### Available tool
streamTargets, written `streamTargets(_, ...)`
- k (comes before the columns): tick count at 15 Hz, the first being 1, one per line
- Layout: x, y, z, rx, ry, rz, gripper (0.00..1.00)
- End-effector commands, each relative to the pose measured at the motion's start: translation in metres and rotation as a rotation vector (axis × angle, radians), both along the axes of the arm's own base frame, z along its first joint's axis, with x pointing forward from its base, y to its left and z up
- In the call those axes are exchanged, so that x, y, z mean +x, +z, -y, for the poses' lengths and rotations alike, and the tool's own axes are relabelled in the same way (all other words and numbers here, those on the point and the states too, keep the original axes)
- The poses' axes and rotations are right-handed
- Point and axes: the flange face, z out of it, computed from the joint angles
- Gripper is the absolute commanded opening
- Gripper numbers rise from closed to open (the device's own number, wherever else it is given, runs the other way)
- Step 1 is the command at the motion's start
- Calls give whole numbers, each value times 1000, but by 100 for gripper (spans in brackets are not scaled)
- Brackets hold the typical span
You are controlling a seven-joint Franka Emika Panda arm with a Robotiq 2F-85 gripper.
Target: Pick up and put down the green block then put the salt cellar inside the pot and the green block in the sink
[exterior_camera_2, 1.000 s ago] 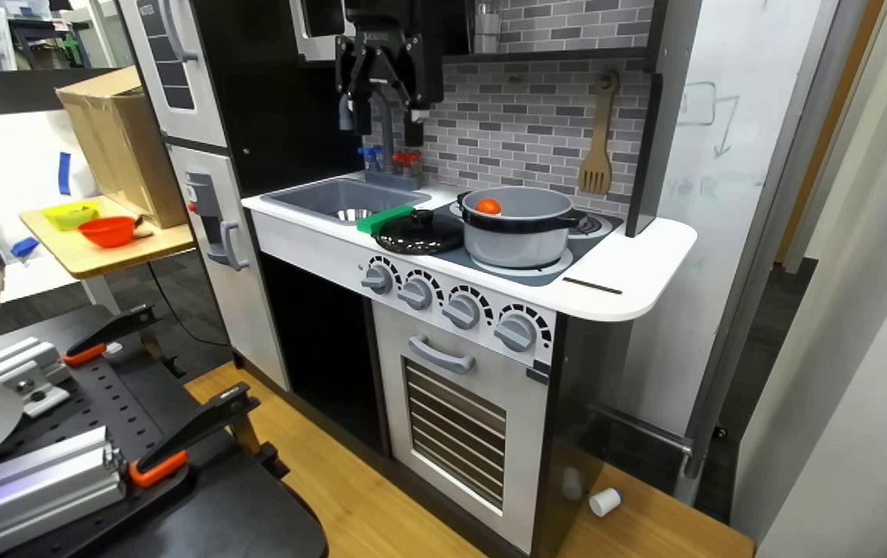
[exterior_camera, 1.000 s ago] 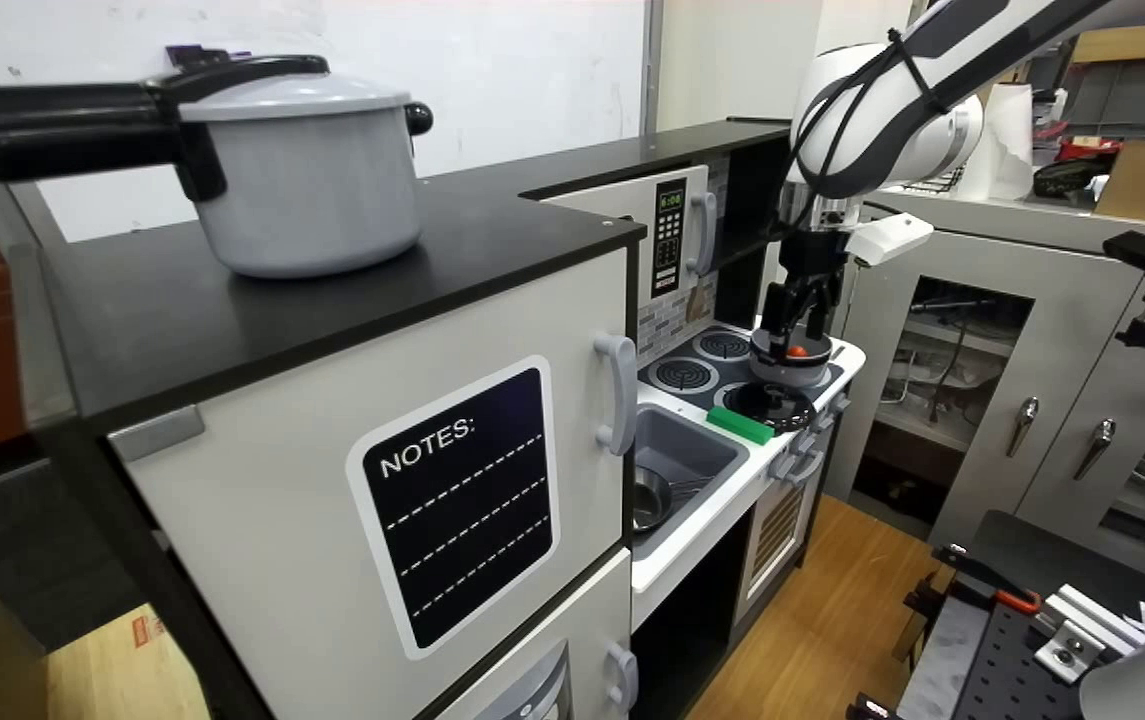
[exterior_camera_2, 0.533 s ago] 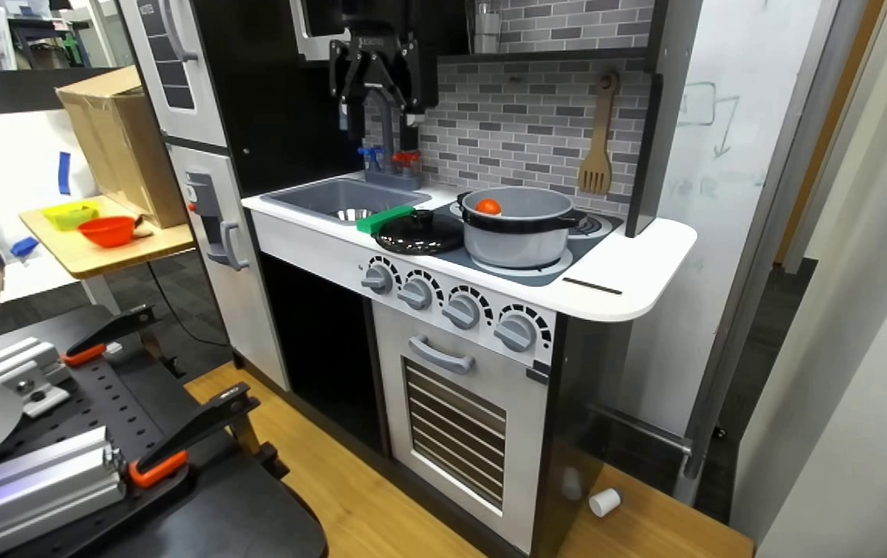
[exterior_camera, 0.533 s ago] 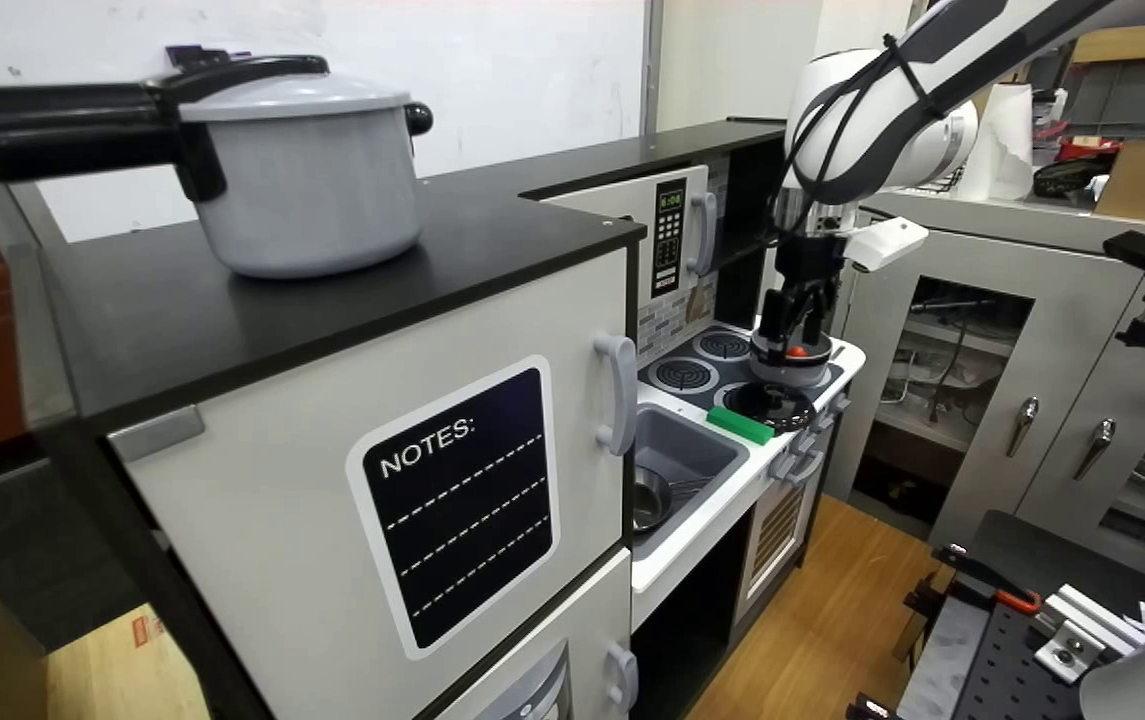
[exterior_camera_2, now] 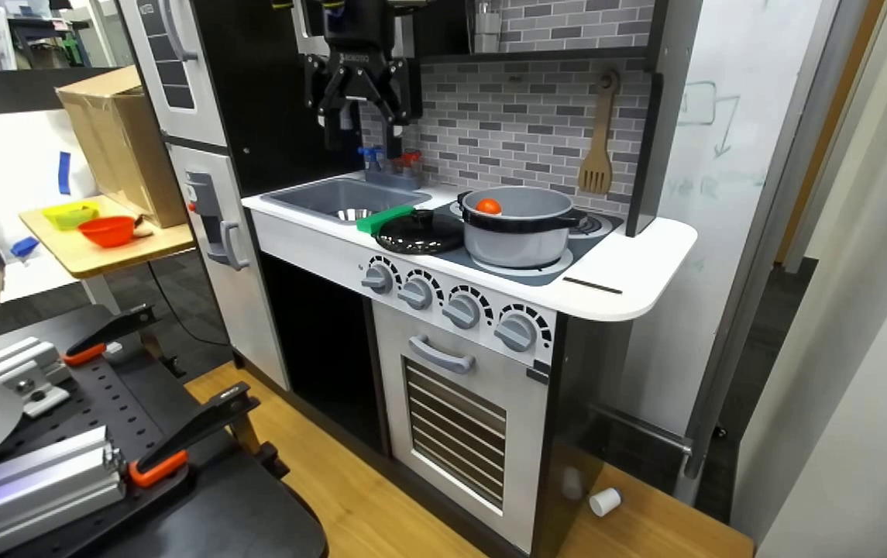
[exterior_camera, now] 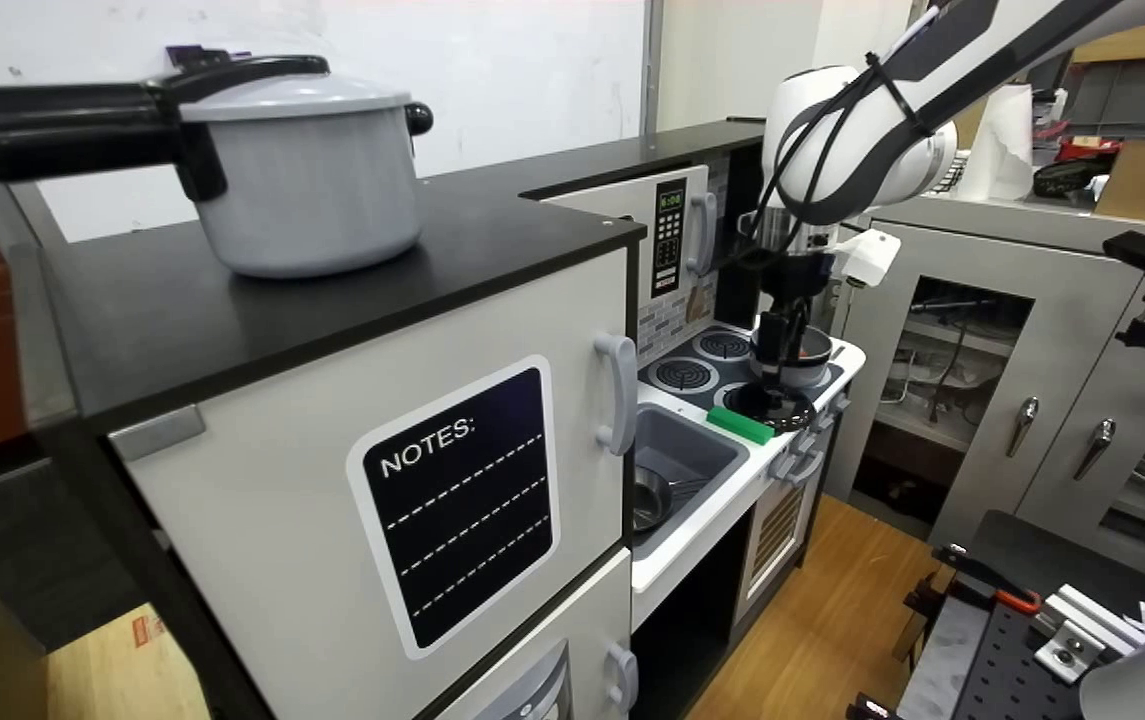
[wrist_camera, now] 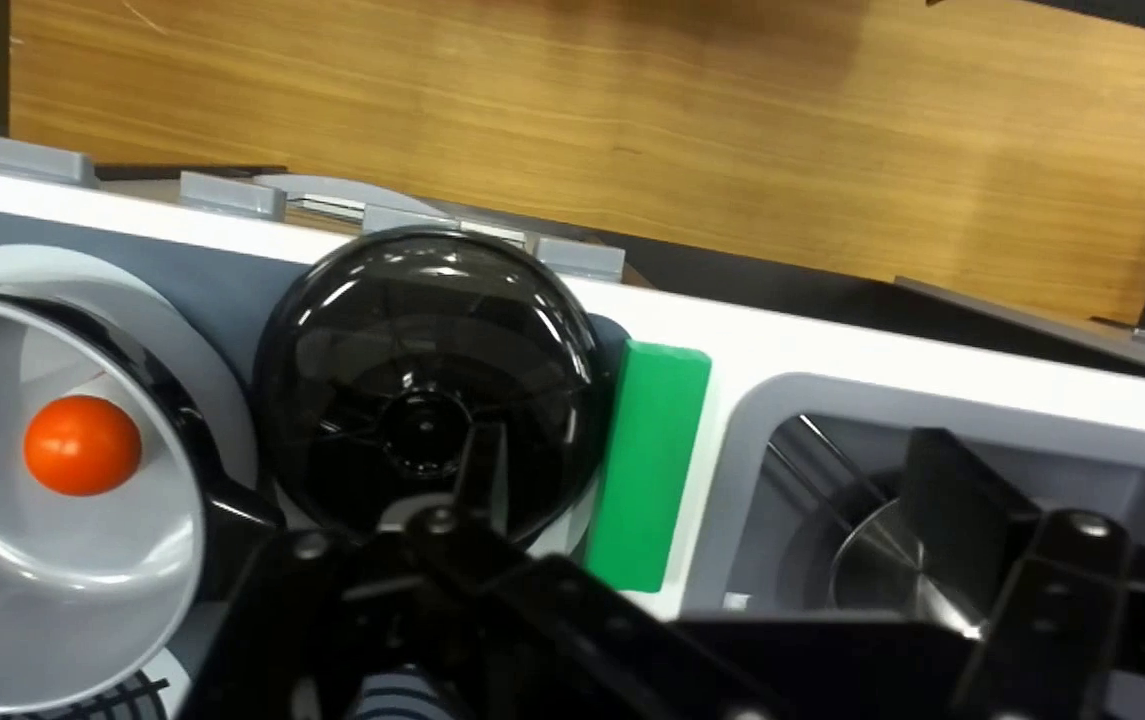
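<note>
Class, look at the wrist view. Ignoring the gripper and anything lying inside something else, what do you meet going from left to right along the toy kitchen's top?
Gray pot → black lid → green block → sink.

Pot (exterior_camera_2: 517, 244), lid (wrist_camera: 422, 360) and green block (wrist_camera: 647, 465) on the white table (exterior_camera_2: 641, 263)

The gray pot stands upright on a burner ring (wrist_camera: 179, 347) near the table's rounded end. The black lid lies just beside it, and the block lies between lid and sink (wrist_camera: 932, 410).
</note>
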Motion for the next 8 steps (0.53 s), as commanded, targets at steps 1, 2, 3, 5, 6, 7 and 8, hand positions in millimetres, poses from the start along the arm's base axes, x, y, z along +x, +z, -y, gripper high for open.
streamTargets(1,13,-14,1,-12,117,-5,100)
streamTargets(2,18,-20,2,-18,145,-11,100)
streamTargets(3,23,-25,4,-26,168,-15,100)
streamTargets(5,34,-33,4,-35,207,-15,100)
streamTargets(6,40,-37,4,-37,224,-16,100)
streamTargets(7,45,-40,4,-39,238,-16,100)
streamTargets(8,49,-42,3,-40,249,-17,100)
